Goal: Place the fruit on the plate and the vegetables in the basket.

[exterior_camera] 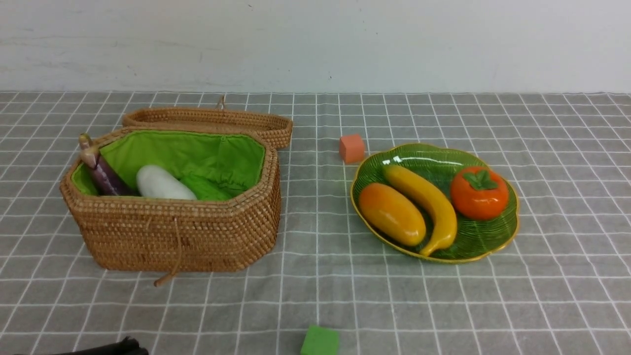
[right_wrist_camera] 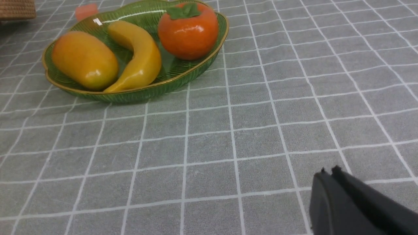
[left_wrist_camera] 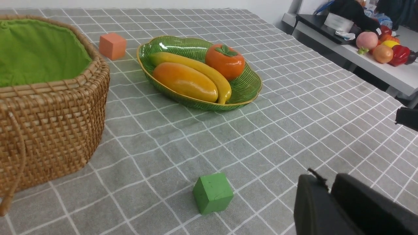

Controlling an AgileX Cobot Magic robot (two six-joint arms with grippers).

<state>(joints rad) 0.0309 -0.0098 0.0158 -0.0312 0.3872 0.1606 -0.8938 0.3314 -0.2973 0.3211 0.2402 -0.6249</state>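
On the grey cloth-covered table with its white grid lines, the wide, shallow, opaque green glazed plate with a scalloped gold rim is sitting on the robot's right side, and all three glossy toy fruits are lying in it: the oval orange-yellow mango is resting at the left, touching the curved yellow banana beside it, while the round orange persimmon with a green leaf cap is sitting at the right. On the robot's left, the large octagonal woven tan wicker basket with bright green cloth lining is standing open, its attached wicker lid lying flat behind it. The long dark purple eggplant is leaning tilted against the basket's left inner wall, its stem end poking above the rim, and the white oblong radish is lying just beside it on the lining; the light green gourd cannot be made out in any view. A small orange cube is sitting just beyond the plate's far left edge, and a small green cube is lying near the front edge, well apart from both containers. The left gripper is hovering well above bare cloth near the green cube, fingers nearly together and holding nothing. The right gripper is hovering over bare cloth on the near side of the plate, fingers pressed together and empty.
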